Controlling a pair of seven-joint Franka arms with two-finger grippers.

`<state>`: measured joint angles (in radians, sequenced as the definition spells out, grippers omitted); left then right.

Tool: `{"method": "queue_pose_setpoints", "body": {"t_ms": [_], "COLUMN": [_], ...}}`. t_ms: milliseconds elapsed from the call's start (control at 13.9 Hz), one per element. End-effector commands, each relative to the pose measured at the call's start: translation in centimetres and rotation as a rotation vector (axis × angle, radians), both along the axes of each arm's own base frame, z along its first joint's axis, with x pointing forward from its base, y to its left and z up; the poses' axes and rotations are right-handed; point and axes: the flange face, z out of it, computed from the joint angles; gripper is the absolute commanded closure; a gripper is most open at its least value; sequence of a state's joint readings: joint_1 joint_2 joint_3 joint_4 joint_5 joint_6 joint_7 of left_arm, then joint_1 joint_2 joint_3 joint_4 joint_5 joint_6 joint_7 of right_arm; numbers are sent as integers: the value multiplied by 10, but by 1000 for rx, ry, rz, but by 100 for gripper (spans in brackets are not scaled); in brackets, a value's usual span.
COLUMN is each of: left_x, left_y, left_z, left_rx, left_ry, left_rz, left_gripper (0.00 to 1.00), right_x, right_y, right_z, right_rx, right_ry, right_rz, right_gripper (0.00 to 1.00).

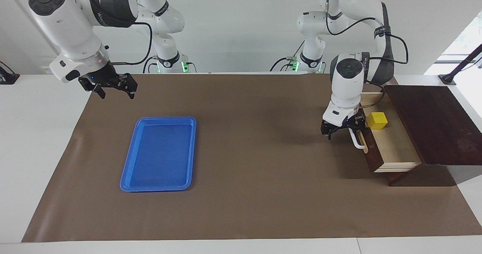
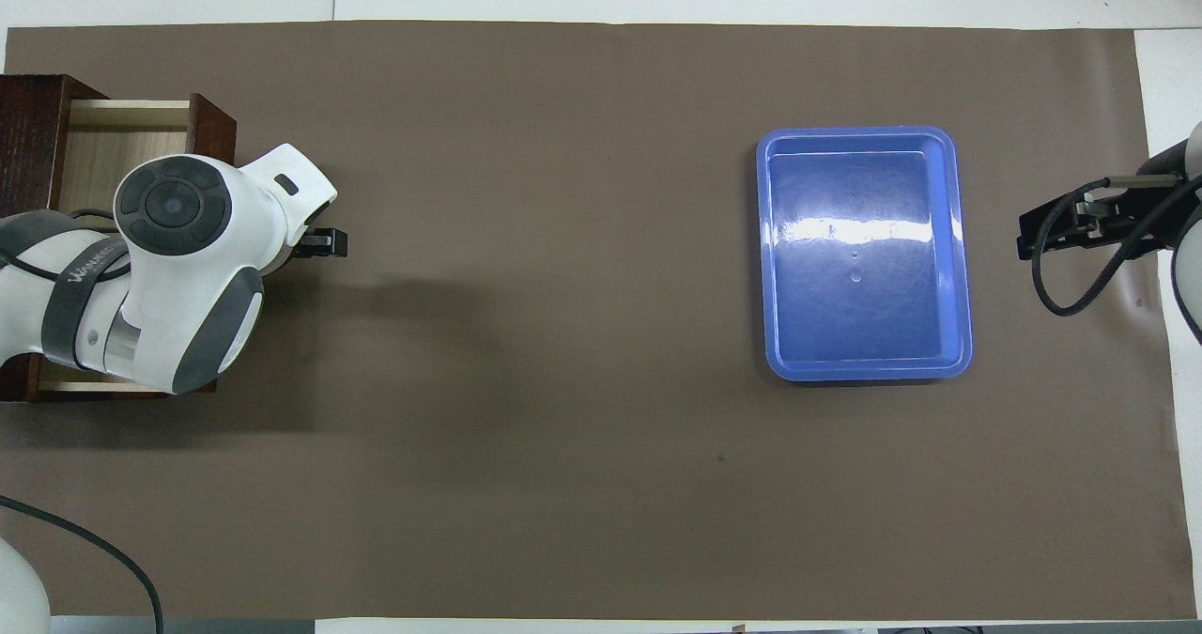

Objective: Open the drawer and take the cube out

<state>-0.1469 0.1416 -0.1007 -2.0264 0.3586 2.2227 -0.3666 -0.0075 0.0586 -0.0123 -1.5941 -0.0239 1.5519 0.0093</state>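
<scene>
The drawer [image 1: 393, 148] stands pulled out at the left arm's end of the tabletop [image 1: 241, 205], its pale wood interior exposed below the dark cabinet top [image 1: 433, 122]. The cube [image 1: 377, 120] sits inside the drawer, on the part of its floor nearer to the robots, close to the drawer front. The left tool [image 1: 343, 130] is at the white bar handle [image 1: 356, 140], on the side of the drawer front away from the cube; its fingers are open, not clenched on the handle. In the overhead view the left arm's wrist housing [image 2: 178, 268] covers most of the drawer, hiding the cube and handle entirely; only a dark tip of the left tool [image 2: 324, 242] protrudes. The right arm waits, its tool [image 1: 115, 86] raised over the mat's edge at the right arm's end, fingers spread and holding nothing. The blue tray [image 1: 160, 154] lies flat on the brown mat.
</scene>
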Motion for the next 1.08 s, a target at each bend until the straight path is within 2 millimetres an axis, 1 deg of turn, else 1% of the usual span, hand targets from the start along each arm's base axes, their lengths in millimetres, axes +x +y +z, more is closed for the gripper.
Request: {"method": "queue_pose_setpoints", "body": {"t_ms": [0,144,289,577,722,794,866,1010], "left_x": [-3,-4,-6,-6,-6,-4,3,20], "left_y": [-21,-22,-30,-32,-29,-27,-24,-25], "left_z": [-1,0,0,0,0,3,15,40], "left_rx": [-16,-19,-23,-39,-36,-31,-27,-3], "left_ry": [15,10,11,13,18,24,20,49], "left_rz": [13,28,20,33,39,46,59,87], "left_gripper": [0,0,0,0,0,0,0,0], "right_x": [-6,-6,-6,-7,-7,-5,-1,11], "right_y": [-1,-1,-1,-2,-16,-18,-19,-20], "right_z": [2,2,2,1,2,2,2,7], "right_rx": [6,6,6,6,6,5,4,-5], "right_ry": [-1,-1,-1,2,-2,-12,-37,-132], "right_rz": [-17,-16,-17,-18,-46,-54,-61,-159], "right_gripper": [0,0,0,0,0,0,0,0]}}
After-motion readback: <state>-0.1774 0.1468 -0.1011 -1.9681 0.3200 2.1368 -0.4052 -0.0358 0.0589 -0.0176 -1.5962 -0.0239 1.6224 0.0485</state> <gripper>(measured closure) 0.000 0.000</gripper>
